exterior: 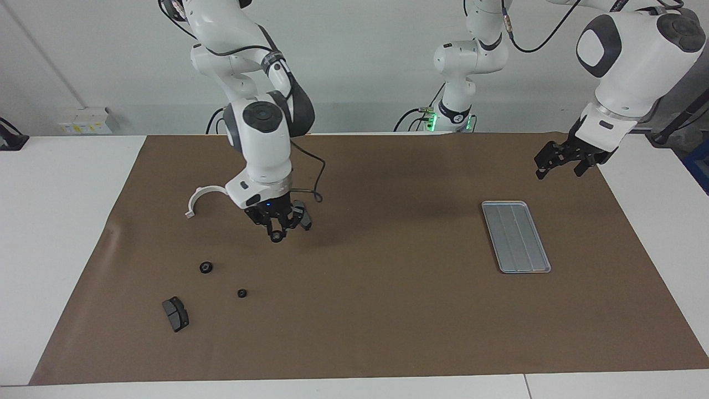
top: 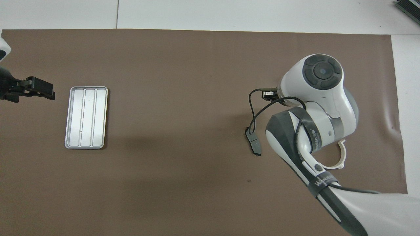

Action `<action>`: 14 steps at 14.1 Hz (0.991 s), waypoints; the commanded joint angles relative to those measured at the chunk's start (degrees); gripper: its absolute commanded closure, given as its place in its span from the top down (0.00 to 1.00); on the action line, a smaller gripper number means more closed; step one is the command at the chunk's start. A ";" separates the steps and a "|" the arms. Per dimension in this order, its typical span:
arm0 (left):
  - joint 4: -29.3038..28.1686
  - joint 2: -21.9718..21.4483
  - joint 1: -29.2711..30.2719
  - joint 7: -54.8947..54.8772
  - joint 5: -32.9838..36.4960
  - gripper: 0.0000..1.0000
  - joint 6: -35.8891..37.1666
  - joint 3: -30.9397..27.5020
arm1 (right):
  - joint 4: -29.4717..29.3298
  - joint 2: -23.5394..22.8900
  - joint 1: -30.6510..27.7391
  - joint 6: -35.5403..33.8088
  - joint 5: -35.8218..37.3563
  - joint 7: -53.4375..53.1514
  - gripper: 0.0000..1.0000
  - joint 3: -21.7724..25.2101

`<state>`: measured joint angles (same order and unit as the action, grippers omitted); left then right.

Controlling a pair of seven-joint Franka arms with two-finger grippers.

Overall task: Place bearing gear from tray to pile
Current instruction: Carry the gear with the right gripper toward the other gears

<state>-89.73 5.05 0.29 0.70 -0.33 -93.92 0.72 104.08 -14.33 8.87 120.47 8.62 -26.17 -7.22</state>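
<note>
A small black bearing gear (exterior: 275, 238) hangs pinched in the tips of my right gripper (exterior: 276, 235), which is shut on it above the mat beside a dark brake pad (exterior: 302, 216) (top: 254, 144). In the overhead view the right arm's wrist hides the gear and part of that gripper. The pile's parts lie spread toward the right arm's end: a white half-ring bracket (exterior: 201, 197) (top: 341, 156) and a second brake pad (exterior: 175, 313). The silver ribbed tray (exterior: 515, 236) (top: 86, 117) has nothing in it. My left gripper (exterior: 558, 166) (top: 52, 91) waits open, in the air beside the tray.
Two more small black gears (exterior: 206, 267) (exterior: 242, 293) rest on the brown mat (exterior: 388, 321) between the bracket and the second brake pad. White tabletop borders the mat.
</note>
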 commanded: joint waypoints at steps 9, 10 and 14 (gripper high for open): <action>-2.03 -1.71 -0.55 -0.09 1.12 1.00 -0.74 -0.28 | 25.38 6.16 0.00 22.62 -6.25 18.88 0.00 11.00; -2.03 -1.80 -0.55 -0.09 1.12 1.00 -0.74 -0.28 | 25.38 6.16 0.00 22.62 -6.25 18.79 0.00 11.00; -2.03 -1.80 -0.55 -0.26 1.12 1.00 -0.83 -0.28 | 25.30 5.63 0.09 22.62 -11.33 18.53 1.00 11.09</action>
<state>-89.73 5.05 0.29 0.70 -0.33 -93.92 0.77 127.81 -10.29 8.93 142.28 0.99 -9.24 3.77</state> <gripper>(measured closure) 0.000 0.608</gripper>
